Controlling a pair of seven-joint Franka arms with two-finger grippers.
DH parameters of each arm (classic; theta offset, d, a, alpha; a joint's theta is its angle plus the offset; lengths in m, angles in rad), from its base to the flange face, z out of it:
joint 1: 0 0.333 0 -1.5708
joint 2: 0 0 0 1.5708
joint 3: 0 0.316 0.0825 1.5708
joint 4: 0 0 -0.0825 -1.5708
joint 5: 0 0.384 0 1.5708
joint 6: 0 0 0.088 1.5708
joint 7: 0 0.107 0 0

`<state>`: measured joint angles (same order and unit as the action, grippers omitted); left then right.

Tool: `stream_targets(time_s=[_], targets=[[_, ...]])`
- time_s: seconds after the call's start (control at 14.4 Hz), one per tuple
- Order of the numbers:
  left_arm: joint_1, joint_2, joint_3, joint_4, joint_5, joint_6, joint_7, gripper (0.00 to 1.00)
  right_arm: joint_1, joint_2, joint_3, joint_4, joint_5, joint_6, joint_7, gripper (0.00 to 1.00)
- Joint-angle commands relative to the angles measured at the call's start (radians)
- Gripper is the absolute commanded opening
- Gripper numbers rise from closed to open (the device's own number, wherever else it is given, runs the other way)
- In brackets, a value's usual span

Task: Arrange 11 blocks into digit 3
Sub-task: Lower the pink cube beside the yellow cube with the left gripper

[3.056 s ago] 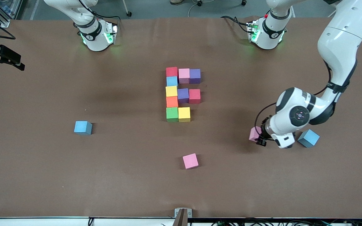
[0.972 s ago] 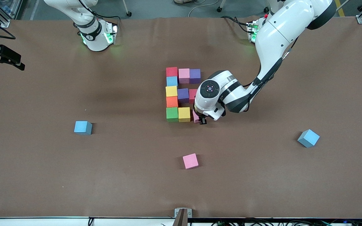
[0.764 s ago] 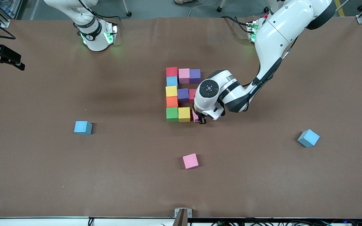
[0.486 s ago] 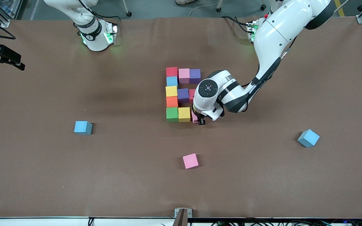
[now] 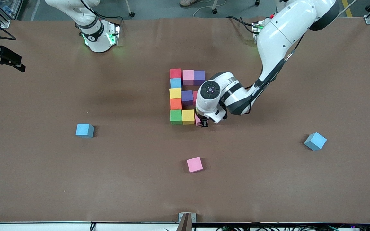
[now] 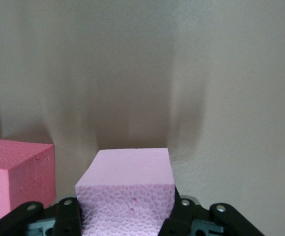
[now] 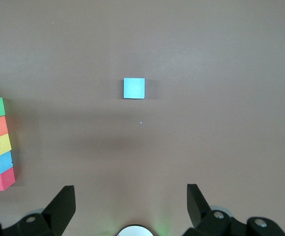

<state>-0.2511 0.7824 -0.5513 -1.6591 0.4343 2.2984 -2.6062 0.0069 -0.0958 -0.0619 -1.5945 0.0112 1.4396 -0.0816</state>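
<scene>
While the left arm reaches from its base to the middle of the brown table (image 5: 43, 179), its left gripper (image 5: 203, 123) stands low at the figure's nearest bar, jaws pinching a pale pink foam cube (image 6: 128, 189) between the black fingers (image 6: 68, 216); in the front view only a sliver of this cube shows, just beside the yellow cube (image 5: 188, 116) at its end toward the left arm, and whether they touch cannot be told. Ten more small matte foam cubes form the blocky multicoloured figure (image 5: 186, 96) at the table's centre: a column of red (image 5: 175, 73), blue (image 5: 175, 83), yellow (image 5: 175, 93), orange (image 5: 175, 104) and green (image 5: 175, 116); a farthest bar continued by pink (image 5: 188, 75) and purple (image 5: 199, 76); a middle bar continued by purple (image 5: 187, 96) and a red cube (image 5: 195, 96) partly hidden by the wrist. Three loose cubes lie apart: one blue cube (image 5: 84, 130) toward the right arm's end, one tilted blue cube (image 5: 315, 141) toward the left arm's end, and one pink cube (image 5: 194, 164) nearer the front camera than the figure. Counted by colour: three pink, three blue, two red, two yellow, two purple, one orange, one green. High over the table, the right gripper (image 7: 130, 209) waits with jaws spread wide and nothing between them.
</scene>
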Motion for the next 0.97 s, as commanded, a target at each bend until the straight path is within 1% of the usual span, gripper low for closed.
stream_targets(time_s=[0.0,0.14,0.9], targets=[[-0.033,0.011,0.031,0.025,0.018,-0.007,0.024,0.36,-0.016,-0.021,0.013,-0.021,-0.011,0.004,0.000,1.00],[-0.045,0.011,0.042,0.038,0.018,-0.007,0.029,0.36,-0.016,-0.021,0.013,-0.021,-0.010,0.005,0.000,1.00],[-0.059,0.026,0.044,0.051,0.017,-0.007,0.029,0.37,-0.016,-0.021,0.013,-0.019,-0.011,0.022,-0.001,1.00]])
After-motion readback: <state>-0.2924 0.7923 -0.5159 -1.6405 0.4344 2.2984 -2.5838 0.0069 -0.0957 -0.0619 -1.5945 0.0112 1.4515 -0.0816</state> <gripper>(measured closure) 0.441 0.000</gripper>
